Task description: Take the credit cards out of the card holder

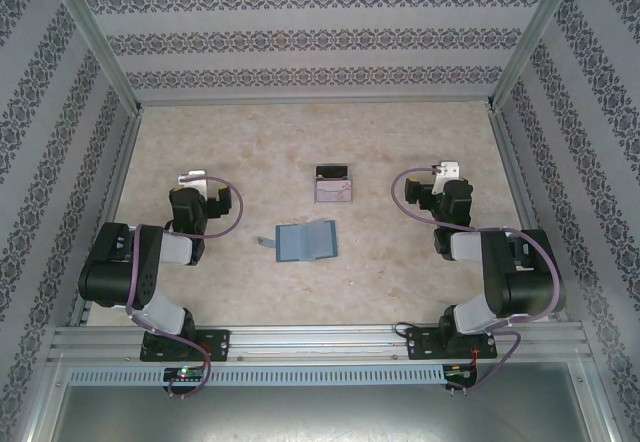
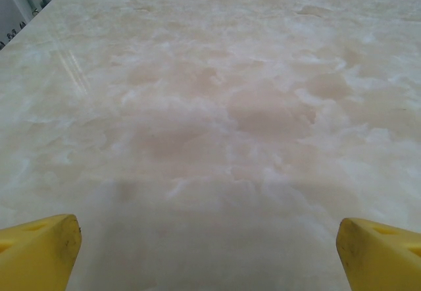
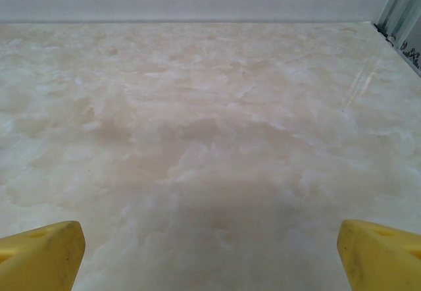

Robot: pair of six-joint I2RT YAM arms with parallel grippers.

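**All apart, nothing gripped**

Counted from above: two arms, two pincers, one card holder, one open pink box, all on one pale marbled worktop.

Near the middle of the worktop: the card holder, teal-blue, spread open like a book, with one little tab sticking out at its 9 o'clock. Touched by neither arm.

At the holder's 1 o'clock, near it but apart: the open pink box. Farther back, a dark patch; nearer, a pale grey-pink one. Whether the two just meet or one overlaps the other, too small to tell.

At the holder's 10 o'clock, well apart: left pincer, jaws spread wide, gripping nothing. Seen from the left wrist: two yellow fingertips at the bottom corners, bare worktop between.

At the holder's 2 o'clock, likewise well apart: right pincer, jaws spread wide, gripping nothing. Seen from the right wrist: again two yellow fingertips, bare worktop between.
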